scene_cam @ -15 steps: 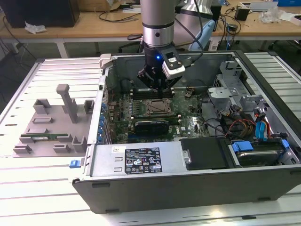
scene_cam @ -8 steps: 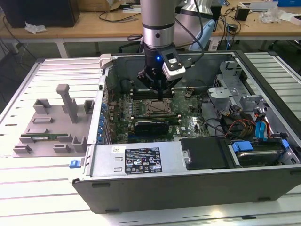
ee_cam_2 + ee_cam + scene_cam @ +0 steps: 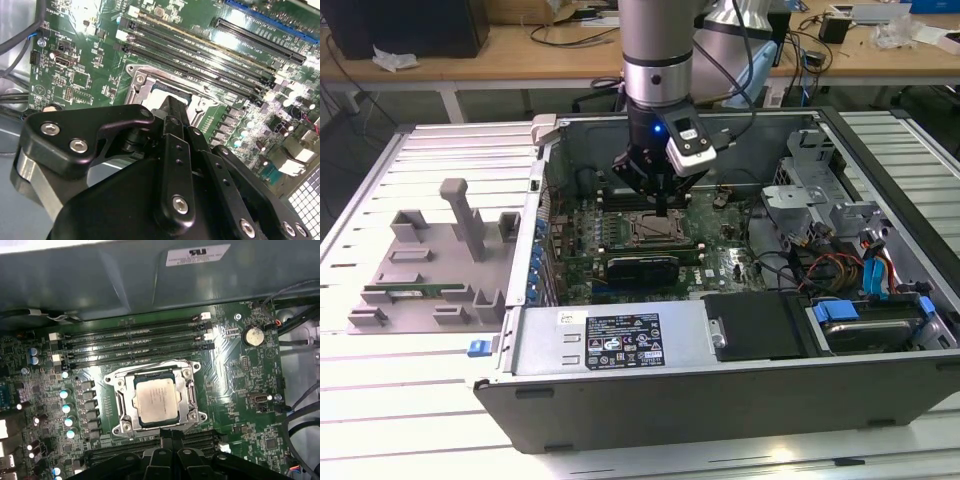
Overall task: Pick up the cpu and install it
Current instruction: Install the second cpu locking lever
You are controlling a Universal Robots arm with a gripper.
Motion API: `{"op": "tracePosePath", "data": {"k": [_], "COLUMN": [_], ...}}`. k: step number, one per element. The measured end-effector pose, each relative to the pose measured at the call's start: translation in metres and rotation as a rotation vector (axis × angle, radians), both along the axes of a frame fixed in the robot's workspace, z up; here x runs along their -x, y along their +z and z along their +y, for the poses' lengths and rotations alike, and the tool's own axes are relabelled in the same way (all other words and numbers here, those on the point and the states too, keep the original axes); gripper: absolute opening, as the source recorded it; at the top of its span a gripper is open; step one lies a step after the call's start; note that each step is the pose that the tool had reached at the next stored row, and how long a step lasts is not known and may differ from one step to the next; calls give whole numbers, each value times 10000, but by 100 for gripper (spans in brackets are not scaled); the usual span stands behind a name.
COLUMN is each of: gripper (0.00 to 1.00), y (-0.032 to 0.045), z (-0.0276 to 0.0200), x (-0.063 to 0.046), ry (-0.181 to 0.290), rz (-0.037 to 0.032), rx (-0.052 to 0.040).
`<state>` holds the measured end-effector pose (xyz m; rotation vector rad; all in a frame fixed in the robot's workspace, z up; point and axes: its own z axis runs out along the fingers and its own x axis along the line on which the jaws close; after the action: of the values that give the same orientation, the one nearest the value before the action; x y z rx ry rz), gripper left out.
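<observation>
The cpu [image 3: 156, 399], a square chip with a silver-grey top, lies flat inside the metal socket frame [image 3: 120, 405] on the green motherboard [image 3: 235, 375]. My gripper [image 3: 170, 436] hovers just beside the socket's edge, its black fingers pressed together with nothing between them. In the second wrist view the fingertips [image 3: 172, 105] sit right over the socket, and a strip of the cpu [image 3: 167, 91] shows beyond them. From the exterior view the gripper [image 3: 663, 208] reaches down into the open computer case, directly above the socket frame [image 3: 655, 230].
Memory slots [image 3: 135, 342] flank the socket on two sides. The case wall [image 3: 150, 280] rises close behind them. A drive cage [image 3: 820, 190], cables [image 3: 840, 265] and a black cover [image 3: 755, 325] crowd the exterior view's right. A grey fixture tray [image 3: 430, 265] sits outside the case on the left.
</observation>
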<state>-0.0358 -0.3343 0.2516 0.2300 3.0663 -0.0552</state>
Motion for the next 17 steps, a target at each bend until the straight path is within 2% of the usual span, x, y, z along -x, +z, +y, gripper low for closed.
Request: {"op": "tracePosePath", "data": {"k": [7, 9, 11, 17], "gripper": [11, 11, 11, 11], "y": [0, -12, -56, -83], "z": [-90, -146, -147, -147], "x": [0, 8, 21, 25], "ry": [0, 1, 0, 0], "rz": [0, -1, 0, 0], "rx": [1, 0, 3, 9]}}
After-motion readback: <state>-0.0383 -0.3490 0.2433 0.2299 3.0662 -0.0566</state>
